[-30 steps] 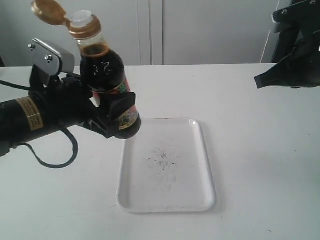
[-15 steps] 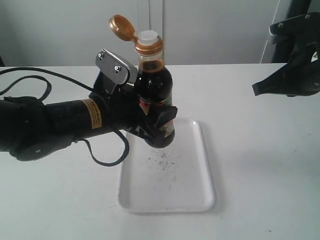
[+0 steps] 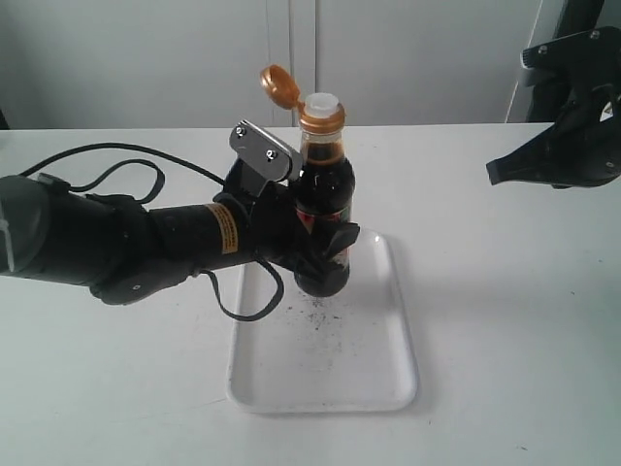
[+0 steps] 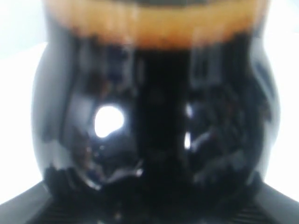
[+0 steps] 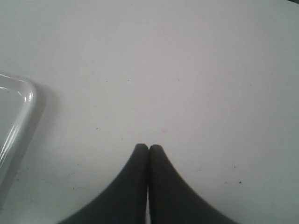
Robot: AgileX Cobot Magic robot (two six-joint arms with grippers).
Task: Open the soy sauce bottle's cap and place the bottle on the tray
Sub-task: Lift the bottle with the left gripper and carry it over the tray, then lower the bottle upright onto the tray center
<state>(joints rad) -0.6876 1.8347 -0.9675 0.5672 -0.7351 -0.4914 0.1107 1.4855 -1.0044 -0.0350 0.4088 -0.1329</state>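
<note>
The left claw (image 3: pixel 325 243) is clamped around the belly of the small clear glass soy sauce bottle (image 3: pixel 324 184) of dark liquid, gripping low on the label so the neck stays free. The bottle is upright, carried above the far end of the flat white rectangular plastic tray (image 3: pixel 388 388); whether its base touches the tray I cannot tell, but it looks just clear. Upright makes sense, because the round golden-bronze flip-top cap (image 3: pixel 277 84) is swung back on its hinge and the white pour spout (image 3: pixel 321 101) is exposed; any tilt could spill. In the left wrist view the dark glass fills most of the picture. The right claw (image 5: pixel 148 148) is pressed together, holding nothing, parked well off to the side over the bare white worktop (image 3: pixel 505 320), out of the way. Opening looks done; lowering and release remain.
</note>
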